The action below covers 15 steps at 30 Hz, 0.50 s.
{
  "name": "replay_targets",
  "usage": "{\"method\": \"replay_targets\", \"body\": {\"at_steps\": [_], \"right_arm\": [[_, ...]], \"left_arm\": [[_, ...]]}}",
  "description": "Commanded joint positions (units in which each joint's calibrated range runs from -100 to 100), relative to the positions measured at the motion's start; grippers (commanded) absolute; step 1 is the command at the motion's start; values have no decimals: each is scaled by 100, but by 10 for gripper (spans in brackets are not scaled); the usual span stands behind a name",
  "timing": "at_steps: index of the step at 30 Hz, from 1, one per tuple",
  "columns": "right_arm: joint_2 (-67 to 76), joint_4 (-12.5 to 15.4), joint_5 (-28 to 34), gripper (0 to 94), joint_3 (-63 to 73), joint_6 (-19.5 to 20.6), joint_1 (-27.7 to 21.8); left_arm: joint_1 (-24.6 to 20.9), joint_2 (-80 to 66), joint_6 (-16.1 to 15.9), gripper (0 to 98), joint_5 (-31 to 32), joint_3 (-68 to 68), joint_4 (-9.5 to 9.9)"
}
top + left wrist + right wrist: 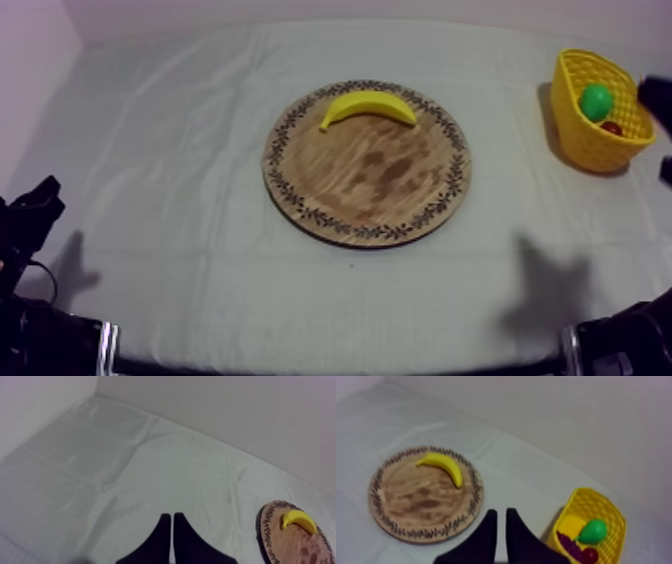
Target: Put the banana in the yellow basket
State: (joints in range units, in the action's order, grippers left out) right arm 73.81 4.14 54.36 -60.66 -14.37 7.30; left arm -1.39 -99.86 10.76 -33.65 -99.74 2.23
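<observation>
Looked down on a table (pixel 180 150) under a grey-white cloth, creased but bare over most of its spread, with pale walls closing the far side and the left side. Found the round wooden board (pixel 380 190) near the middle, ringed by open cloth and well apart from every table edge. Saw the banana (pixel 368 104) lying flat on the far part of the board, just inside the patterned rim, its arch bowed away from the board's centre, nothing touching it. Spotted the yellow basket (pixel 590 140) at the far right, close to the right table edge and well apart from the board, with a wide strip of bare cloth between the two. Made out inside the basket a green pear (pixel 596 101), a small red fruit (pixel 611 128) beside it and, from the right wrist view, a bunch of grapes (pixel 567 542) low in the basket. Noted a black part of the right arm (pixel 655 100) at the right edge just beside the basket, and the left arm (pixel 30 215) low at the left edge, far from the board. Read the left jaws as pressed together into a narrow wedge, holding nothing, over bare cloth with the board off to one side. Read the right jaws as likewise pressed together and empty, held high at the right edge beside the basket.
</observation>
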Motion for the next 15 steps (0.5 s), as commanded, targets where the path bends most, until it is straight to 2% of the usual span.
{"method": "replay_targets", "body": {"at_steps": [1, 5, 9, 15], "right_arm": [[-572, -1, 174, 52, 1576, 27, 77], [-1374, 4, 618, 16, 2596, 30, 252], [-2272, 139, 1019, 8, 3332, -85, 293], [-3581, 195, 1243, 5, 4004, -105, 359]], "left_arm": [[-2, 3, 1, 1, 2, -4, -1], [-2, 3, 1, 1, 2, -4, -1], [-2, 3, 1, 1, 2, -4, -1], [-2, 3, 1, 1, 2, -4, -1]]}}
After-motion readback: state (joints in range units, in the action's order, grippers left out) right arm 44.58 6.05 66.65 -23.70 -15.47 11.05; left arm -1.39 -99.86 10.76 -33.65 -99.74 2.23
